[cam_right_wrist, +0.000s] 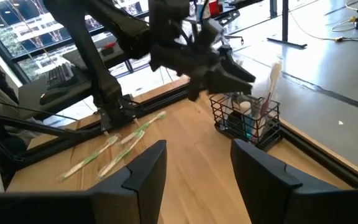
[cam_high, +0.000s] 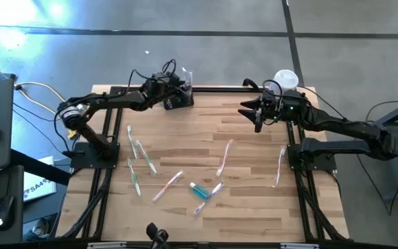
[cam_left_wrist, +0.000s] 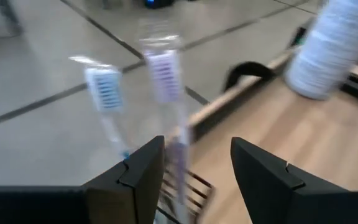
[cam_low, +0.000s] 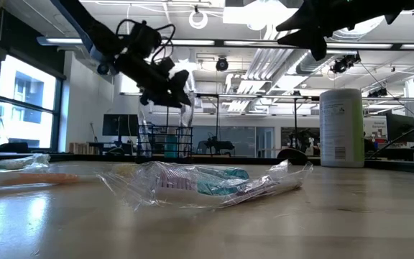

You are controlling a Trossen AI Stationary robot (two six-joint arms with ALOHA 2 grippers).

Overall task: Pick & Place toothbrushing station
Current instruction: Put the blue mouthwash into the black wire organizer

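Black rack (cam_high: 179,99) stands at the table's top edge, left of centre in the high view, holding wrapped toothbrushes (cam_left_wrist: 164,74). Left gripper (cam_high: 182,87) hovers over it, fingers apart, gripping nothing. Right gripper (cam_high: 246,111) waits upper right, open, empty, beside a white canister (cam_high: 286,79). Loose toothbrushes (cam_high: 144,158) scatter the wooden tabletop (cam_high: 254,207).

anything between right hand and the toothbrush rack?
No. In the high view, only bare table lies between the right hand and the toothbrush rack; the left hand is over the rack.
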